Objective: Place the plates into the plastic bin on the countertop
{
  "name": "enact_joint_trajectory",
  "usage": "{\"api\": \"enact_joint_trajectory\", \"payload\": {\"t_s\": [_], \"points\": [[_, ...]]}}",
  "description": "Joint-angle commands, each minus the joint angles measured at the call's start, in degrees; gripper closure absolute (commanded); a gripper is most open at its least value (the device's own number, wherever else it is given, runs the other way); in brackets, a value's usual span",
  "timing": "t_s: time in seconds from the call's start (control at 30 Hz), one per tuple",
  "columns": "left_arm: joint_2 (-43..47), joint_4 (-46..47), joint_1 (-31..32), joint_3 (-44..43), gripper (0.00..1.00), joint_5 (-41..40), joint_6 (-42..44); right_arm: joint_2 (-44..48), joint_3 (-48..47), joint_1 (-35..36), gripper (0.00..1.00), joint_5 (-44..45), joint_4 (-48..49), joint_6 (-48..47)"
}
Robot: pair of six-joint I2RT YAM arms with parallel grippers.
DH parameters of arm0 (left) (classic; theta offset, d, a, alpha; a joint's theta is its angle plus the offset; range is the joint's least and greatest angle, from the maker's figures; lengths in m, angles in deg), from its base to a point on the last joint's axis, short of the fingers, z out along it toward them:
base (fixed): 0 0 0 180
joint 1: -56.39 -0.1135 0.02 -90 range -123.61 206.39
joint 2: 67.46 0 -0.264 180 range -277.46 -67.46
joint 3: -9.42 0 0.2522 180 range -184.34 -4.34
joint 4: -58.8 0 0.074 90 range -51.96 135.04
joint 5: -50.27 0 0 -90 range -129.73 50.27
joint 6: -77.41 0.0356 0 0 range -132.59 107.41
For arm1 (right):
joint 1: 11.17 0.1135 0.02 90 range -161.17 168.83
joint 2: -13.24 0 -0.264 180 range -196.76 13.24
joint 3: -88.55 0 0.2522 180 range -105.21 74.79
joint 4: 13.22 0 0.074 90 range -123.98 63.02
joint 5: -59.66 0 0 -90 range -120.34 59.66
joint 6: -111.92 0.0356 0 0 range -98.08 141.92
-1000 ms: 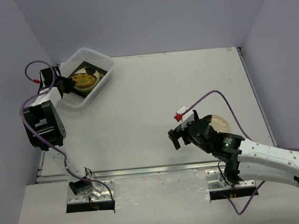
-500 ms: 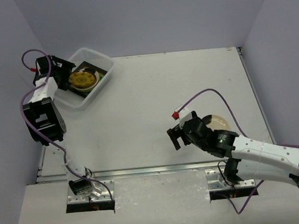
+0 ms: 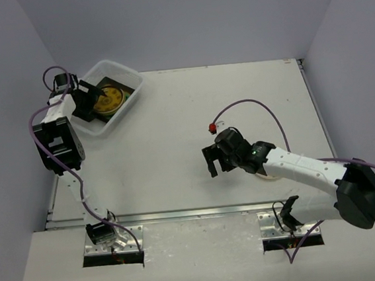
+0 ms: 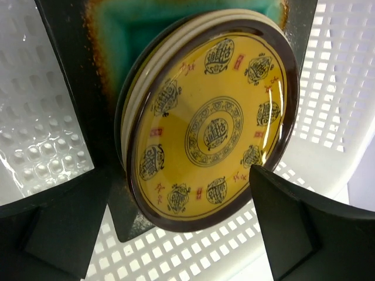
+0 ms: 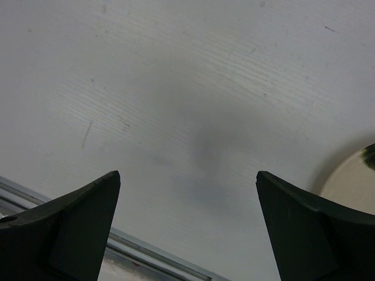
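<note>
Over at the far-left plastic bin [image 3: 125, 75]: jaws wide on both sides, nothing held.
Left gripper [image 3: 92, 98] hangs above the bin, fully spread and empty; inside, a mustard-patterned plate [image 4: 214, 132] tops the pile on the teal square plate [image 4: 146, 29] (stacked plates [image 4: 136, 105] show beneath it). Mid-table, right gripper [image 3: 216, 164] gapes over the countertop [image 3: 173, 125], gripping nothing, with a cream plate [image 5: 351, 175] just beside it.

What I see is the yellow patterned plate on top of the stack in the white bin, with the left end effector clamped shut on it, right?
Not quite: the left end effector is open, its fingers spread wide on either side, not clamped. The left wrist view shows it. The yellow patterned plate does lie topmost in the white bin.
</note>
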Motion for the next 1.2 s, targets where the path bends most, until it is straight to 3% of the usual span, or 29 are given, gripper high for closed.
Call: {"api": "enact_joint_trajectory", "payload": {"t_s": [0.0,0.27,0.37,0.47,0.63,0.77,0.87,0.9,1.1,1.17], "points": [[3.4,-2.9,0.5,-3.8,0.00,2.5,3.6,0.8,-2.7,-2.1,0.01,-1.7,0.9,1.7],[16.7,-1.3,0.8,4.0,0.00,2.3,4.9,-9.4,-10.1,-2.7,0.01,19.7,-13.2,2.3],[30.6,2.3,1.2,13.2,0.00,3.2,4.8,-16.4,-13.8,-5.0,0.01,30.4,-20.8,5.3],[44.0,7.4,3.6,26.3,0.00,2.8,5.8,-21.7,-14.3,-7.9,0.02,33.8,-24.3,6.8],[60.8,9.8,8.3,40.5,0.00,1.7,9.7,-26.8,-12.9,-10.6,0.11,35.8,-25.2,8.5],[66.5,9.2,8.5,46.6,0.00,2.5,12.0,-29.5,-11.7,-10.6,0.21,36.2,-24.5,10.9],[68.3,8.0,8.6,47.9,0.00,2.7,14.1,-31.3,-11.1,-10.6,0.32,34.8,-23.6,11.5],[68.8,7.7,8.6,48.2,0.00,2.5,14.7,-31.8,-11.1,-10.6,0.41,34.3,-22.9,11.0],[68.9,6.3,8.6,49.2,0.00,1.9,16.8,-29.9,-9.6,-10.8,0.47,28.8,-18.9,9.9],[69.0,6.3,8.6,49.4,0.00,2.3,17.0,-30.7,-10.1,-11.2,0.57,27.5,-18.6,9.2]]}}
